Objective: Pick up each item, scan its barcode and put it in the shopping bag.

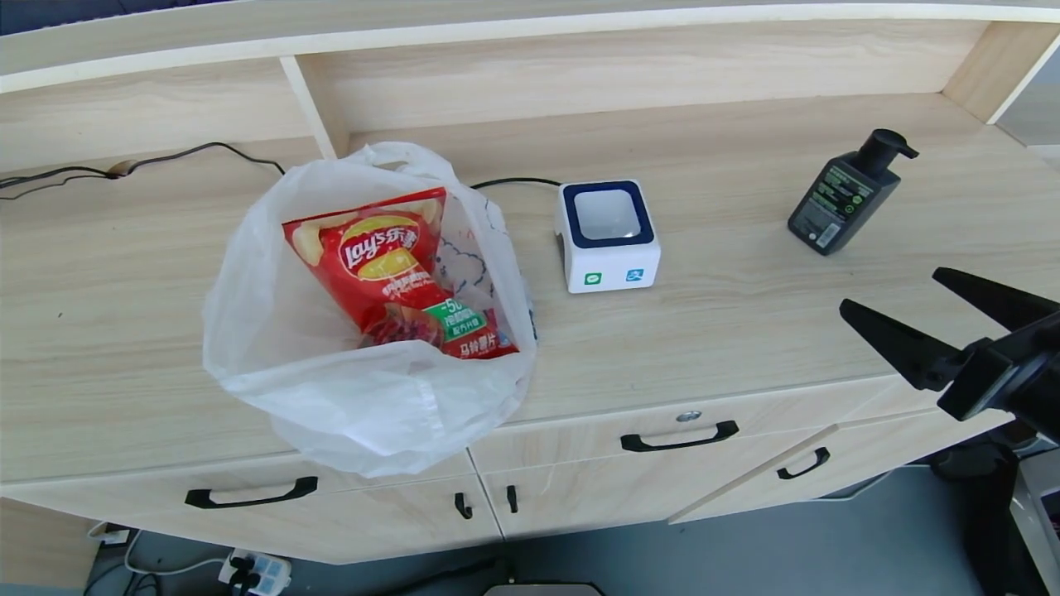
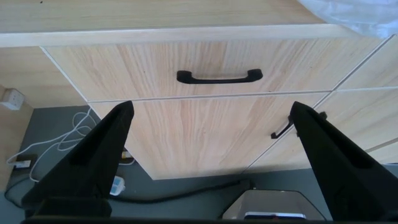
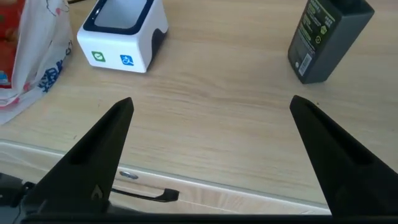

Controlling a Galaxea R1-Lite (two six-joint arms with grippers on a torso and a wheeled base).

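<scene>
A white plastic shopping bag stands open on the left of the wooden counter with a red chip packet inside it. The white and blue barcode scanner sits at the counter's middle. A dark pump bottle stands at the back right. My right gripper hangs open and empty over the counter's front right edge, short of the bottle and right of the scanner. My left gripper is open, low in front of the drawers, facing a black handle.
Black cables run along the back of the counter and to the scanner. Drawers with black handles line the counter's front. A raised wooden back wall and a divider bound the far side. A power strip lies on the floor.
</scene>
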